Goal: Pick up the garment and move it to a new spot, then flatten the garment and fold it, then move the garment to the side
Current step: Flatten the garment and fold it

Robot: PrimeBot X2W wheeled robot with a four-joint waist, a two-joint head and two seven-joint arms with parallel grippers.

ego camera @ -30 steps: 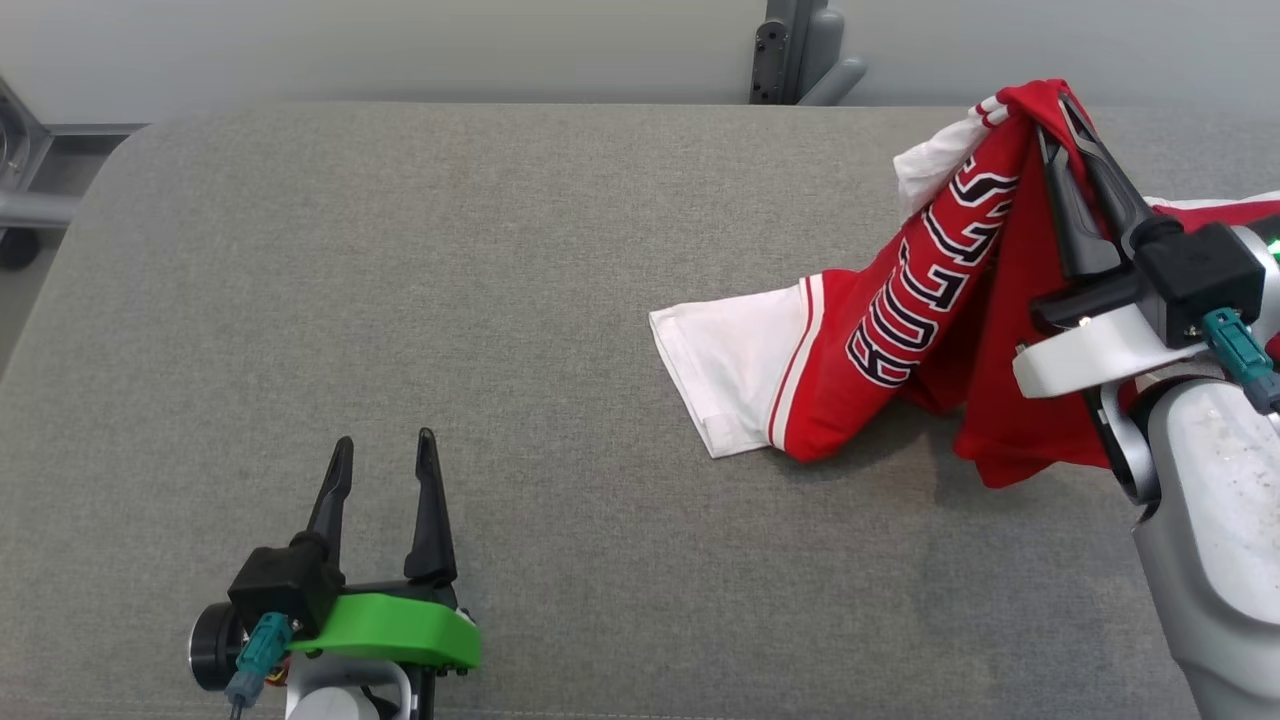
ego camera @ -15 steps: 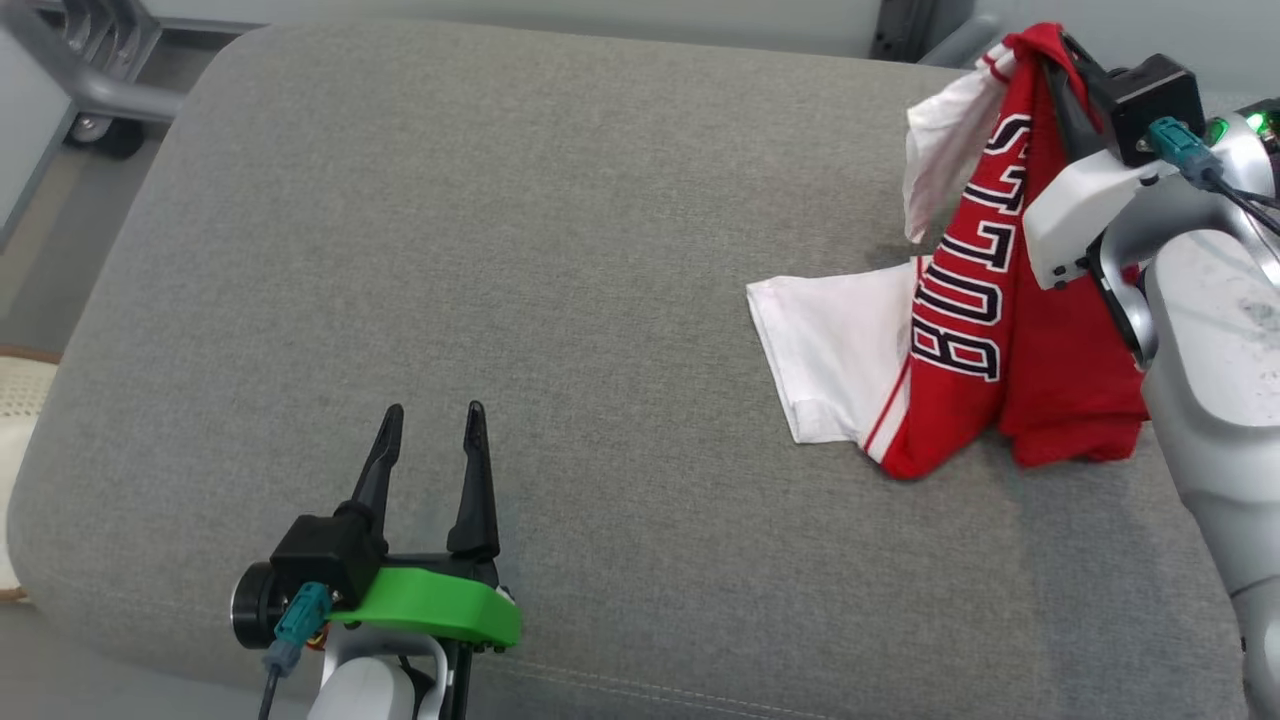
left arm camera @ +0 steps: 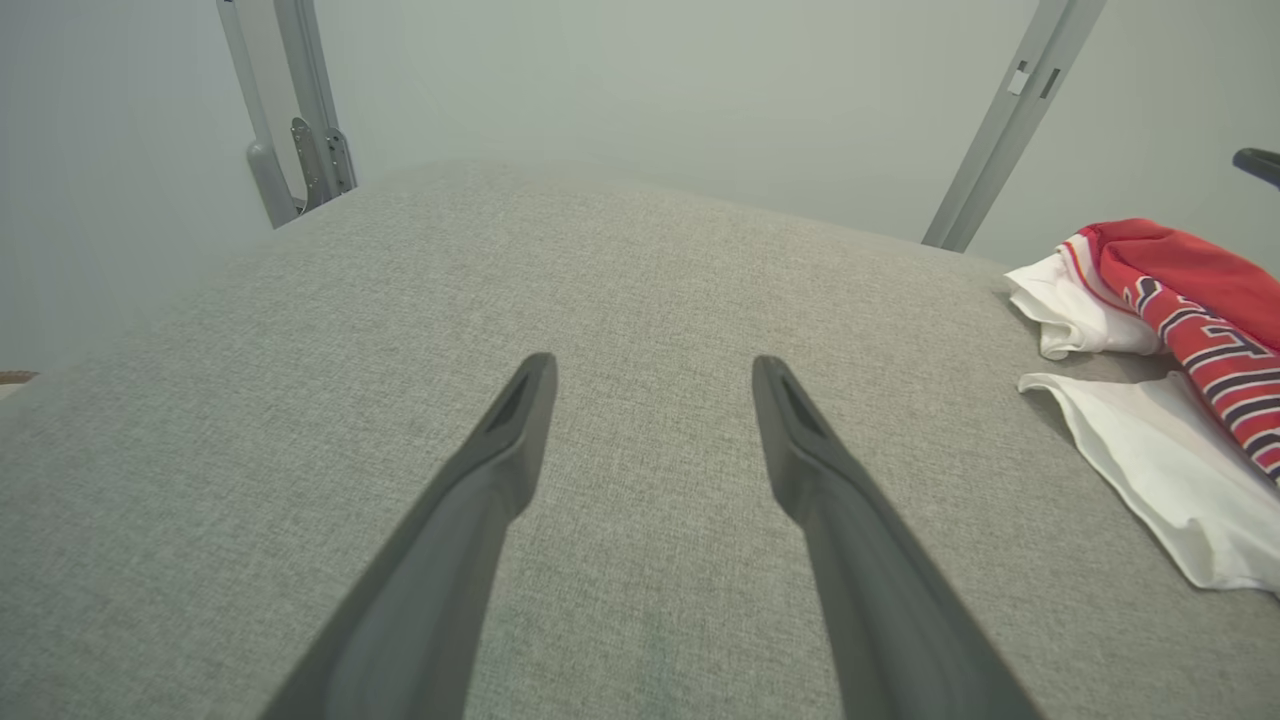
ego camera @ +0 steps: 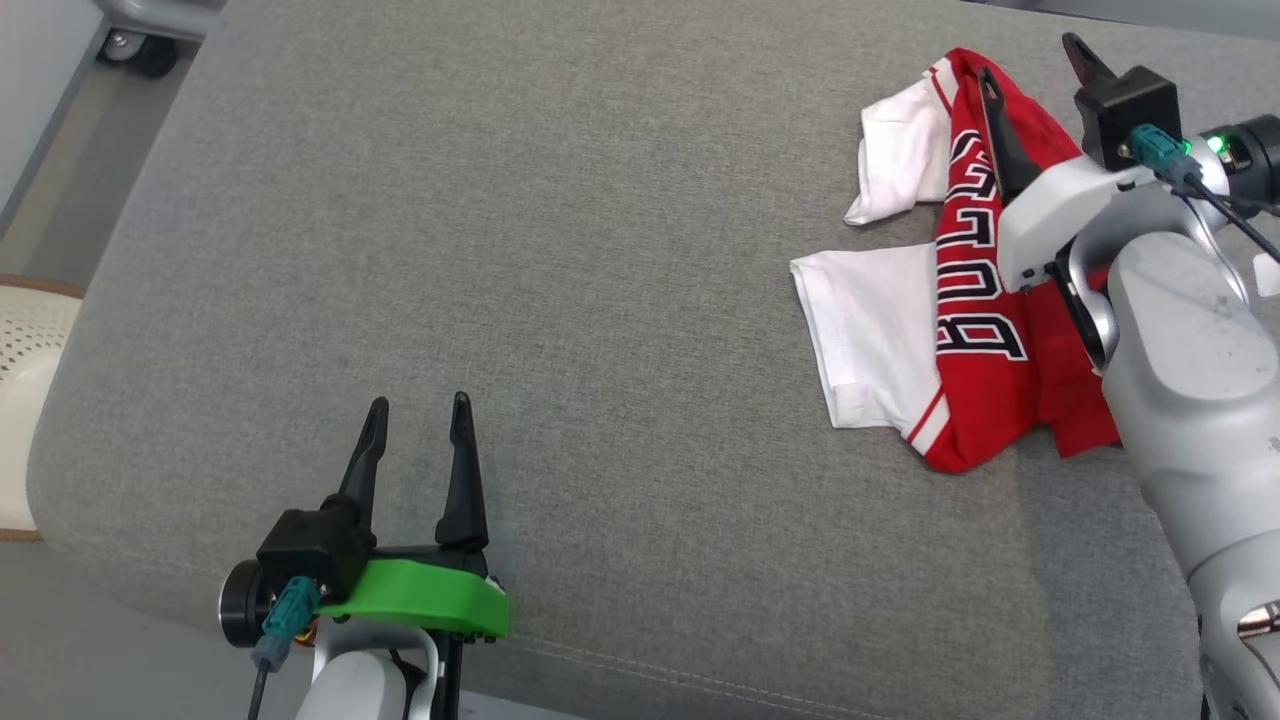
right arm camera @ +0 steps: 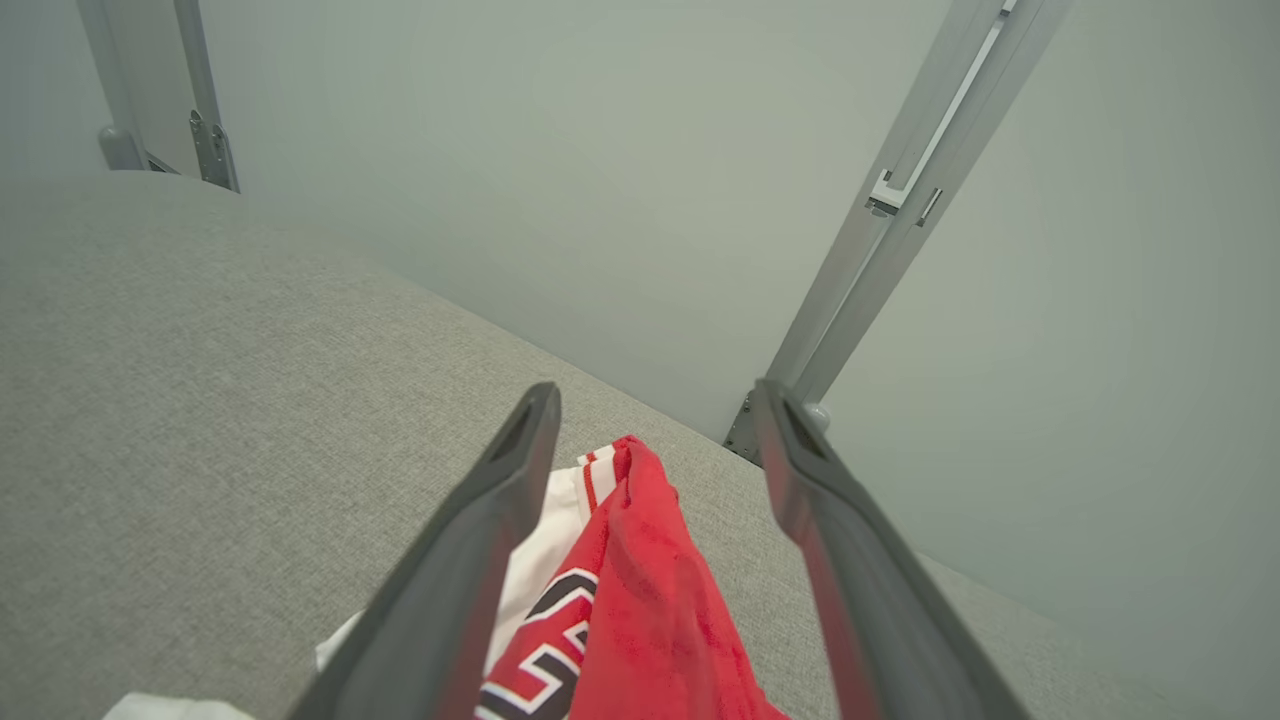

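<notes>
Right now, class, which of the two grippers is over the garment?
The right gripper, white-mounted, open above the red-and-white garment; the green-mounted left gripper is over bare cushion.

You have a grey fabric-covered tabletop (ego camera: 500, 250) with rounded corners and a stitched seam along its near edge. Past its far left corner, a black caster (ego camera: 148, 55) stands on the floor. Off the left edge, you can see a cream perforated object (ego camera: 25, 380). Grey metal posts (right arm camera: 905, 200) rise behind the far edge against a pale wall (left arm camera: 640, 90).
</notes>
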